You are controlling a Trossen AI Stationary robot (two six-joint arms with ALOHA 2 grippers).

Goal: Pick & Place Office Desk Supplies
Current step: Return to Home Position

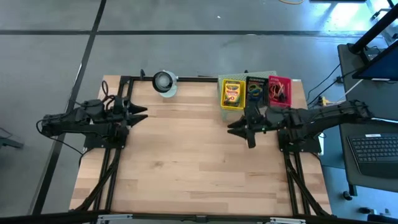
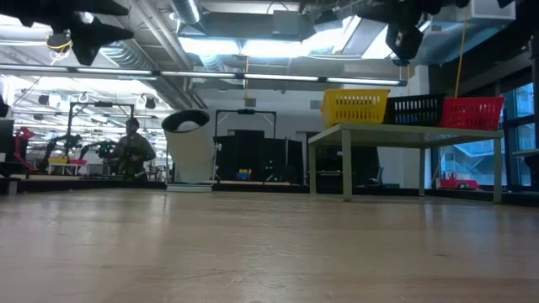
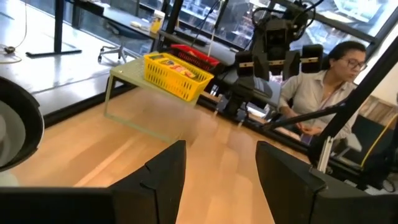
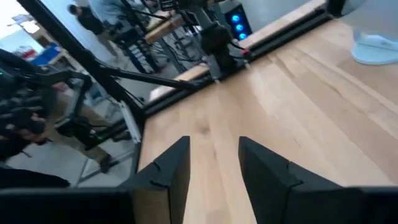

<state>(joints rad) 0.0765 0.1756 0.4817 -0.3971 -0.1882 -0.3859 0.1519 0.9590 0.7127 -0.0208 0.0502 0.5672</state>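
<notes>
the three bins stand side by side on the pale green shelf (image 2: pixel 404 133) at the far right of the bench (image 1: pixel 186 162), raised off the work surface so the wood in front is free. the yellow bin (image 2: pixel 355 108) is leftmost, with crayon boxes (image 1: pixel 231 93) lying flat in it. the black bin (image 2: pixel 414 109) is in the middle, its contents too small to tell. the red bin (image 2: pixel 472 112) is rightmost and holds a tangle that reads as rubber bands (image 1: pixel 278 93). a white-and-grey roll (image 1: pixel 164 81) stands alone at the far edge, left of the shelf. the right end effector (image 1: pixel 232 129) hangs above the bench just near of the shelf, pointing left, fingers apart with nothing between them. the left end effector (image 1: pixel 140 113) is drawn in over the left edge, pointing right, its fingers likewise spread and empty. neither touches a bin. with the supplies shelved, the sorting looks done, and the spread, empty fingers fit arms heading for rest. the right arm has farther to fold back and should clear the shelf's near edge.
</notes>
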